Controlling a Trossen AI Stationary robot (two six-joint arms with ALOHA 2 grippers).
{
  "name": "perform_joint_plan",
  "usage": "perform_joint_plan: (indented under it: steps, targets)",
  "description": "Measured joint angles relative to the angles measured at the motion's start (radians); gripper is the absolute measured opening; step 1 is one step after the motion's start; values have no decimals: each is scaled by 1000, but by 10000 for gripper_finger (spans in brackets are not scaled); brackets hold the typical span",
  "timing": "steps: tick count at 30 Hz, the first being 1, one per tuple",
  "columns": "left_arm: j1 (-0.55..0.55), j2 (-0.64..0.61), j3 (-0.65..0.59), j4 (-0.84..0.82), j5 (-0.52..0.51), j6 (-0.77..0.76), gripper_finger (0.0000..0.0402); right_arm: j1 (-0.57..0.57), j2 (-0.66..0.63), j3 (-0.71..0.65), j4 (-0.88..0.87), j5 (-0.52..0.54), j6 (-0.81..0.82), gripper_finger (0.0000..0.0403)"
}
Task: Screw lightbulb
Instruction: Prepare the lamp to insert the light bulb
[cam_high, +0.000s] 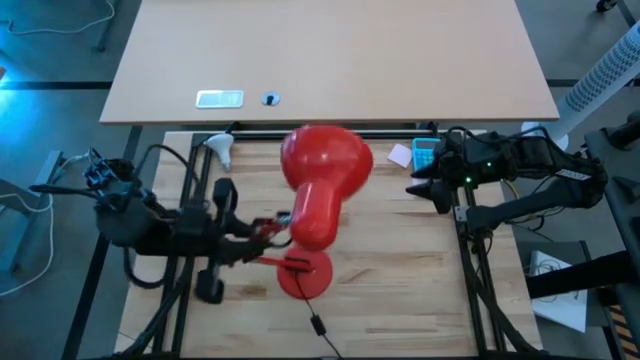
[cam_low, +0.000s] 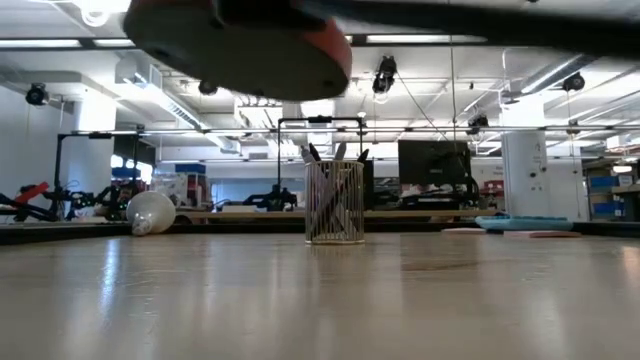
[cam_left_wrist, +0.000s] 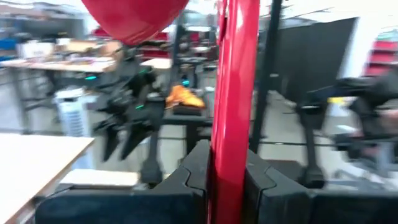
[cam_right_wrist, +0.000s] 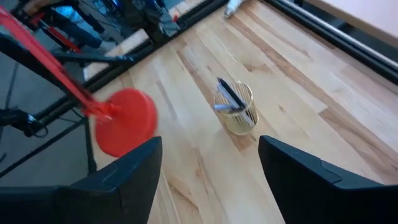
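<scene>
The red desk lamp has its cone shade (cam_high: 325, 160) over the table's middle and its round base (cam_high: 305, 276) nearer the front. In the low view the base (cam_low: 240, 45) shows high up, clear of the table top. My left gripper (cam_high: 268, 228) is shut on the lamp's thin red arm (cam_left_wrist: 233, 93). The white lightbulb (cam_high: 220, 148) lies on its side at the table's far left, untouched; it also shows in the low view (cam_low: 150, 212). My right gripper (cam_high: 422, 188) is open and empty at the far right, above the table (cam_right_wrist: 208, 162). My left gripper pinches the lamp's thin red arm (cam_left_wrist: 231, 146) between its two fingers (cam_left_wrist: 186, 183). The fingers come level from the table's left and lie across the arm. The lamp is carried with its base off the table and its shade toward the far side.
A wire mesh cup with pens (cam_right_wrist: 235, 109) stands on the table between the lamp base and the bulb; it also shows in the low view (cam_low: 334, 215). A teal calculator (cam_high: 426, 152) and a pink note (cam_high: 400, 155) lie at the far right. A black cord (cam_high: 316, 322) trails off the front.
</scene>
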Motion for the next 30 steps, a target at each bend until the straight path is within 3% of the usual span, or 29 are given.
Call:
perform_joint_plan:
  steps: [10,19,24,30]
  targets:
    - [13,59,3,123,216,0,26,0,8,0,-39,0,-10,270]
    - [24,109,3,294,210,160,26,0,13,0,-41,0,-48,268]
    - [61,137,7,376,220,168,26,0,13,0,-41,0,-58,273]
    - [121,186,12,452,340,150,26,0,9,0,-59,-9,-73,276]
